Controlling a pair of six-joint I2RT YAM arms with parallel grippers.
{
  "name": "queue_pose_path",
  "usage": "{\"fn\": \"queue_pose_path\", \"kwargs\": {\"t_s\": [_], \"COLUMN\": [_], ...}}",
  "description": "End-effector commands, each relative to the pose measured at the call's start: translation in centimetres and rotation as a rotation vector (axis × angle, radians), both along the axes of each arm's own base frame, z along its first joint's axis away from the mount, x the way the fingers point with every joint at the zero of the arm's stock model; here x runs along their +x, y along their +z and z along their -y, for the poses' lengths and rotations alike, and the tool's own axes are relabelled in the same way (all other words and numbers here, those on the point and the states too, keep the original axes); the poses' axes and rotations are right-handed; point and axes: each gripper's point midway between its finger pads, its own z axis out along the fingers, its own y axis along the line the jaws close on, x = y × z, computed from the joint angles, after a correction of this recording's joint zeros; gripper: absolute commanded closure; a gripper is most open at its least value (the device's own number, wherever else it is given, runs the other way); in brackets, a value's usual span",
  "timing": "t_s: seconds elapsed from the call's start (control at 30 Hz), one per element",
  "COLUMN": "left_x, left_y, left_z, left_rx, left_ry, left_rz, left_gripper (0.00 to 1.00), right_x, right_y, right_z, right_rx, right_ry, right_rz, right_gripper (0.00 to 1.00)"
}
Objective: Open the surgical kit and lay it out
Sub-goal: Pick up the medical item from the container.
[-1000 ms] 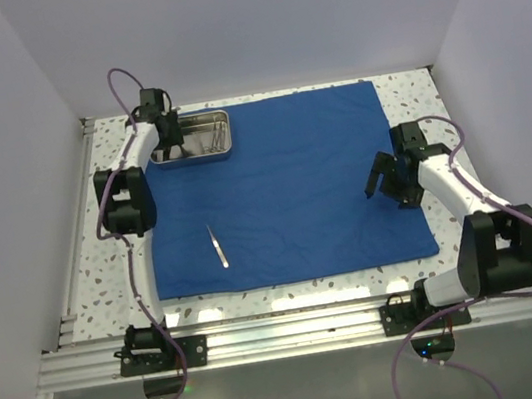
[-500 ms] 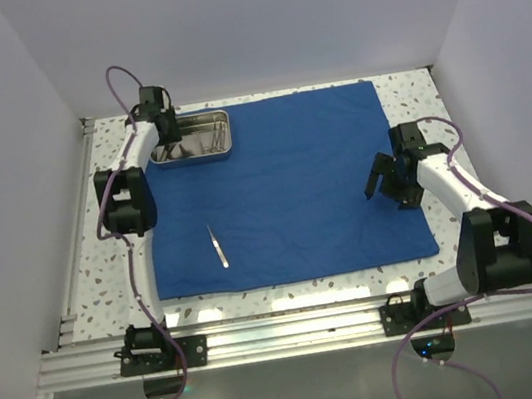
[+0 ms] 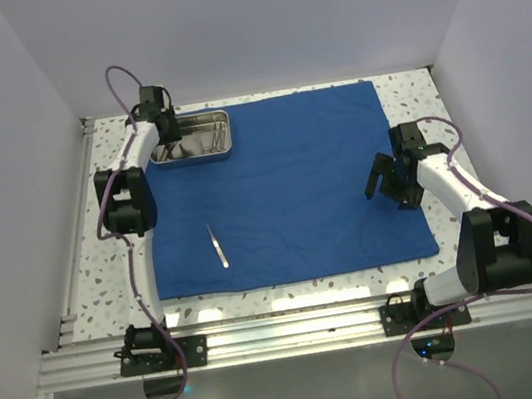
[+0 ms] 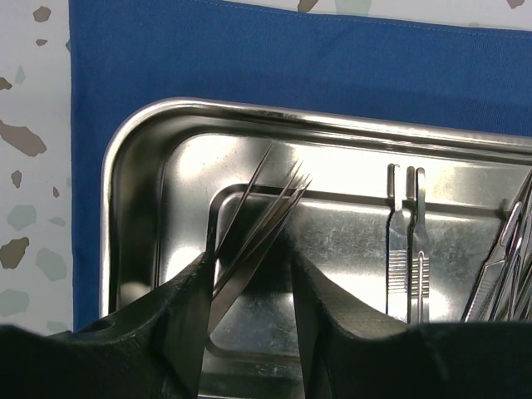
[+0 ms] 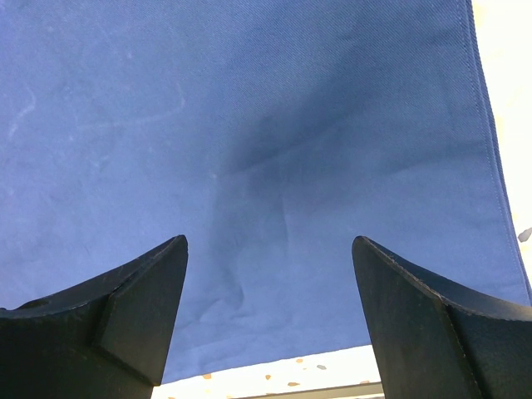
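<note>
Left wrist view: my left claw (image 4: 249,259) is down in the steel tray (image 4: 110,216), its fingers either side of a thin pointed steel instrument (image 4: 249,239); whether they pinch it I cannot tell. More instruments (image 4: 407,249) lie flat in the tray beside it. The tray rests on the far left corner of the blue cloth (image 3: 294,185), which is spread flat on the table (image 3: 402,97). Tweezers (image 3: 218,246) lie on the cloth toward its near left corner. My right claw (image 5: 268,249) hangs released, spread wide, above the cloth's right edge.
</note>
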Motion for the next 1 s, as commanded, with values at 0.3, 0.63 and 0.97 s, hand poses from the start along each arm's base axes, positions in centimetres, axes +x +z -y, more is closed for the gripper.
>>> {"fn": "queue_pose_path", "kwargs": {"t_s": [0.3,0.63,0.97], "left_x": [1.4,0.8,0.4], "left_y": [0.8,0.3,-0.4], "left_z": [0.9,1.7,2.1], "left_rx": [-0.030,-0.031,-0.035], "left_ry": [0.009,-0.005,-0.016], "left_rz": [0.056,0.037,0.023], "left_gripper": [0.62,0.77,1.00], "right_x": [0.4,0.2,-0.1], "right_y": [-0.1,-0.3,-0.2], "right_z": [0.2,0.2,0.3], "right_rx": [-0.017,-0.017,-0.021], "right_ry": [0.009,0.007,0.002], "right_rz": [0.008,0.005,0.005], "right_gripper": [0.16,0.16,0.17]}}
